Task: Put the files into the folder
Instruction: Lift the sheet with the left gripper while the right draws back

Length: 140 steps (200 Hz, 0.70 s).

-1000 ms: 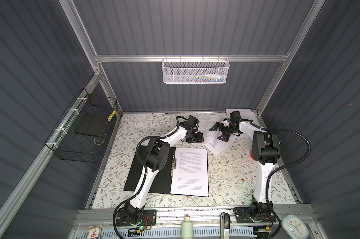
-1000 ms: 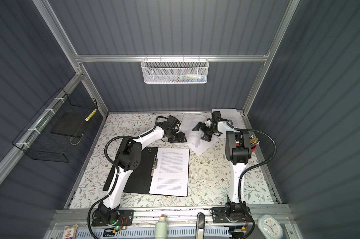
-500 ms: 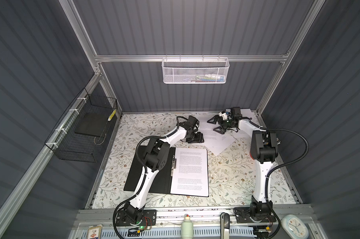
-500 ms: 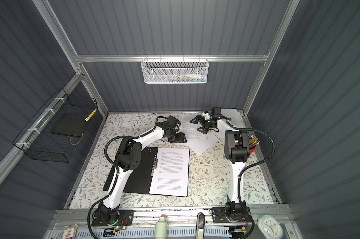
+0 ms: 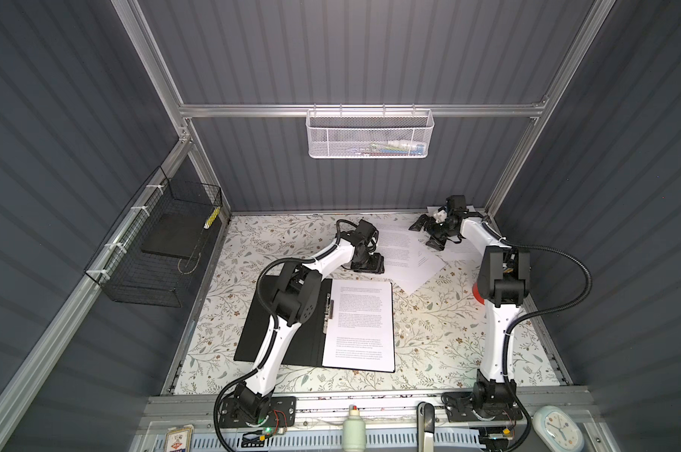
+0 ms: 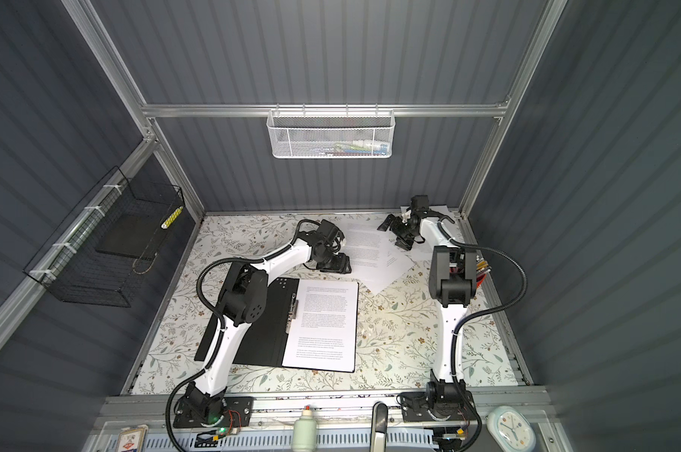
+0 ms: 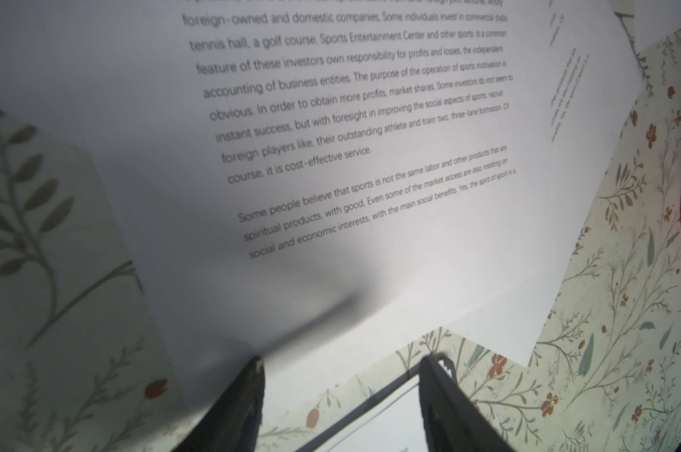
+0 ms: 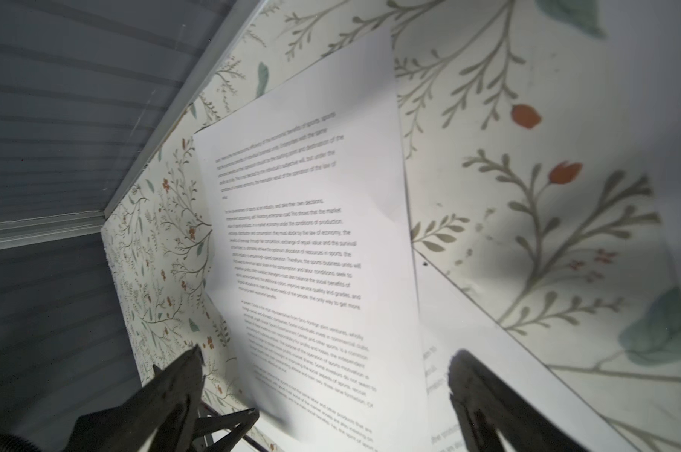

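On the floral table [image 5: 429, 332], left of centre, the folder [image 5: 305, 348] lies open, black inside up, with one printed sheet [image 5: 360, 325] on its right half. Behind it, the left hand [image 7: 343, 359] is partly open, jaws apart, at the edge of the loose files [image 5: 399, 250]. Far right, the right hand [image 8: 327, 354] hovers over them, spread wide, grasping nothing.
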Available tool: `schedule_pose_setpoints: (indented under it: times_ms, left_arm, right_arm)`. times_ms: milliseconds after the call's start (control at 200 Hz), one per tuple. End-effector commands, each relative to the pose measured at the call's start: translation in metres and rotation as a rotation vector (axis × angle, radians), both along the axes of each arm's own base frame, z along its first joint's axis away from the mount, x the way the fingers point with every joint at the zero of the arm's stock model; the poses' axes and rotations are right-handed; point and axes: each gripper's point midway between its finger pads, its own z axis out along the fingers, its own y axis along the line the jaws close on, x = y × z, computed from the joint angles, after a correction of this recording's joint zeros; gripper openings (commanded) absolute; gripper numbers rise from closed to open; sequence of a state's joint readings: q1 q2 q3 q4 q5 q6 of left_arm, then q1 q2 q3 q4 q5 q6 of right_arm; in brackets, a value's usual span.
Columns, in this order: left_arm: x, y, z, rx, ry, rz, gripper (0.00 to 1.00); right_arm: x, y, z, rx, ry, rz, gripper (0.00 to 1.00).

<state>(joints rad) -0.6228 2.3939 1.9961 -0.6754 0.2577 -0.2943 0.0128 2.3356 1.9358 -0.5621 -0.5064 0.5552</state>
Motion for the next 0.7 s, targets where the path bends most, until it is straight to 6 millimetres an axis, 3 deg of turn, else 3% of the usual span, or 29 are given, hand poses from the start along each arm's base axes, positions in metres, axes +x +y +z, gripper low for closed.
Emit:
schedule_pose_setpoints:
  times_ms: [0,455,695]
  left_arm:
    - [-0.052,0.042,-0.058,0.219,0.204,-0.043,0.64]
    - [-0.06,0.026,-0.055,0.204,0.199,-0.113,0.64]
    - [-0.06,0.018,-0.055,0.2,0.191,-0.131,0.64]
  right_arm:
    - [0.002,-0.004,-0.016,-0.03,0.037,-0.001,0.99]
    - [0.04,-0.008,-0.018,0.059,-0.026,-0.099,0.99]
    - [0.047,-0.001,-0.029,0.11,-0.004,-0.128,0.99]
